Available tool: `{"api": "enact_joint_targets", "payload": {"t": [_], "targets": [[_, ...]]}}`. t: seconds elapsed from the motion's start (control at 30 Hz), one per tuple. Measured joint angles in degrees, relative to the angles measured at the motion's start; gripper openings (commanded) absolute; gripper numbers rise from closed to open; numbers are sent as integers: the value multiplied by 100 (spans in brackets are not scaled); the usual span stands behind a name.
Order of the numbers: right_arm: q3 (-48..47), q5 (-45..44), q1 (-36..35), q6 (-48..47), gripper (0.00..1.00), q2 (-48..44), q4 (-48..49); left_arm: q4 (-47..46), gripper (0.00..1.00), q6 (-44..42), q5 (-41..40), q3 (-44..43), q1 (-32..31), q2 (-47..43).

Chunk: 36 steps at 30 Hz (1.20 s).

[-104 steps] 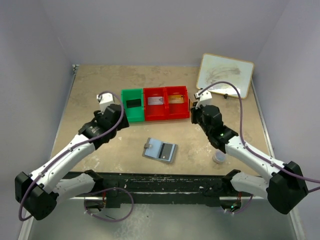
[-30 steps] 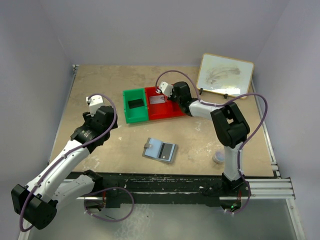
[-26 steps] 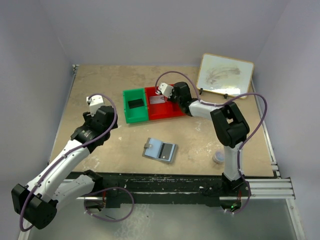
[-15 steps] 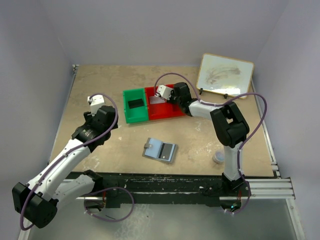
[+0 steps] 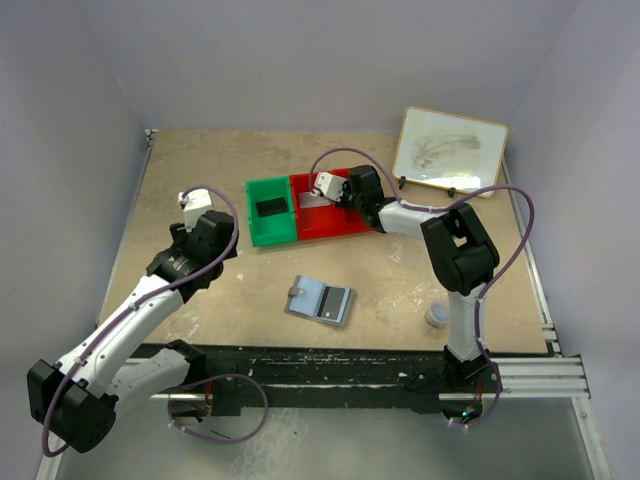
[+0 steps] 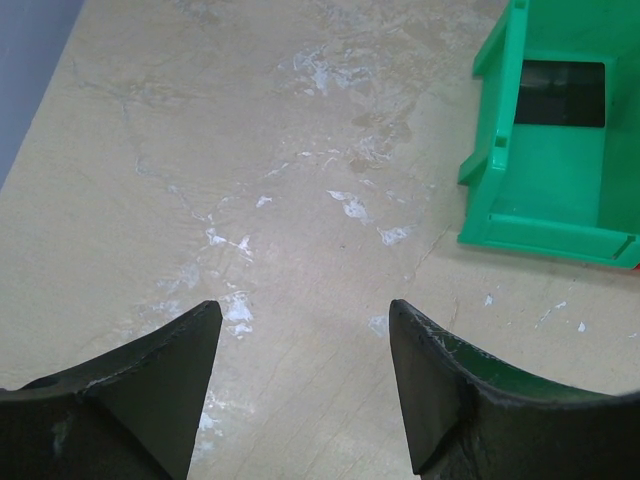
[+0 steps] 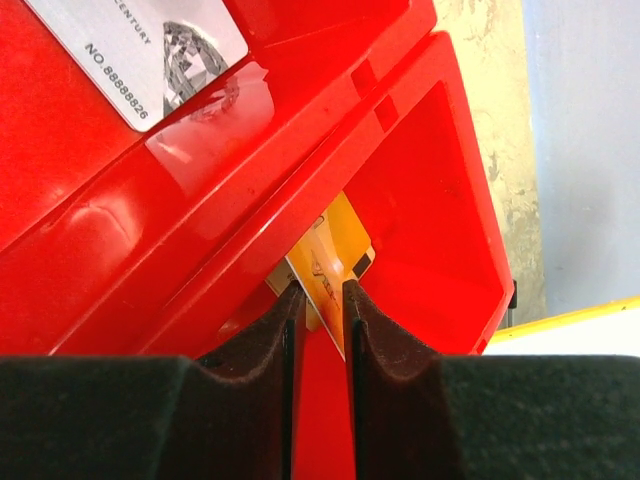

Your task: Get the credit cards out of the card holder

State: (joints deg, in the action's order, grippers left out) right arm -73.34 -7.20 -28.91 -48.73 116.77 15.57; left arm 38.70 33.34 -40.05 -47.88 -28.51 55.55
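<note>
Right wrist view: right gripper sits low inside the right-hand red bin, jaws parted only a sliver. Gold card lies at centre frame against the divider wall. It is tilted, its thin edge between the opening finger tips, so not pinched as far as I can see. White numbered card, upper left, lies in the neighbouring red compartment.

Top view: card holder lies open on the table, lower centre, well apart from both arms. Dark patch in its right half: card or reflection, cannot tell. Green bin holds a dark card.

Left wrist view: left gripper wide and empty above the tabletop, green bin at upper right.

Risks:
- Pads sit close to the gold card. A lift with so little clearance could drag it up the divider and out of the bin.
- A finger catching the bin wall would shove the bins.
- If the dark patch is a card, the holder is not emptied yet.
</note>
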Motion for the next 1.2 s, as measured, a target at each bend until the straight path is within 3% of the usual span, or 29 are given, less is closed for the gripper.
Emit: {"api": "enact_joint_targets", "payload": {"t": [0.1, 0.57, 0.67, 1.2], "targets": [[35, -37, 11, -42, 35, 9, 9, 2, 65, 2, 24, 0, 0, 35], [42, -20, 72, -26, 38, 31, -31, 0, 65, 0, 70, 0, 0, 72], [42, -35, 76, 28, 46, 31, -35, 0, 65, 0, 79, 0, 0, 85], [66, 48, 129, 393, 49, 35, 20, 2, 64, -2, 107, 0, 0, 151]]}}
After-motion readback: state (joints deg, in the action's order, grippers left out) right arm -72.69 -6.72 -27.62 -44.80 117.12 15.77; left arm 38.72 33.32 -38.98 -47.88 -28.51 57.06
